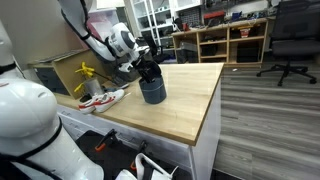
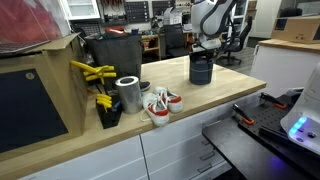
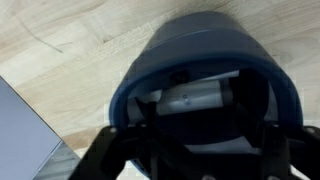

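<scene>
One dark blue cup (image 3: 200, 45) sits around fingers (image 3: 110, 152) — fingers spread wide, inside rim.

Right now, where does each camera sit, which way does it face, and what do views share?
An exterior view: raised, off a table corner, facing across the table toward shelves; the arm and gripper show at the blue cup.
An exterior view: raised, off the table's front side, beside shoes and a silver can, facing the cup; the arm shows.
Wrist view: on the wrist, looking down into the cup; dark fingers at its bottom edge.
Shared: all see the cup; both exterior views see the shoes.
</scene>
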Motion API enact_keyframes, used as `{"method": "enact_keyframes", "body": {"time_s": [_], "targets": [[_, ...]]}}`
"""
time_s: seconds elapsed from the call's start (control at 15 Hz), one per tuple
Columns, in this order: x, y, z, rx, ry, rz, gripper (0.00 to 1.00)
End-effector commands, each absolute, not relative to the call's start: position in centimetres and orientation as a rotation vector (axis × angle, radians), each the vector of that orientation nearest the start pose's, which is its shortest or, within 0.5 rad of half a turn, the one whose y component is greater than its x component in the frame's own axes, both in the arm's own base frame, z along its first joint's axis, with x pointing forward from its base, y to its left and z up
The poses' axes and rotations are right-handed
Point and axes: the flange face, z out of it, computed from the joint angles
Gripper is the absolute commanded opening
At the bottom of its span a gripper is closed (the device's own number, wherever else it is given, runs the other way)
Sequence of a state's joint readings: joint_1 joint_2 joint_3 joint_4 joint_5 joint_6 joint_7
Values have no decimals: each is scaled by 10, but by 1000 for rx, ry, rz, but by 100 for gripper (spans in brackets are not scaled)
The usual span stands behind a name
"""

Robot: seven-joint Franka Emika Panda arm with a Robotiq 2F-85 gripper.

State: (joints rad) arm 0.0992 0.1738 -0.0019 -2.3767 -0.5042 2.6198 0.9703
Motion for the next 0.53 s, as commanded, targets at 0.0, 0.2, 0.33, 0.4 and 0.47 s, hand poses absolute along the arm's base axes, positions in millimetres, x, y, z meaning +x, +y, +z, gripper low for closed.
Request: {"method": "enact_keyframes", "body": {"time_s": [0.0,0.2,0.33,0.4,0.47], "targets": [[505,60,245,-3251,744,-291,78],[506,58,249,-3237,797,-298,47],[505,59,250,-3227,825,-298,31],[505,60,251,-3223,836,-301,24],[503,59,249,-3227,847,-288,18]]}}
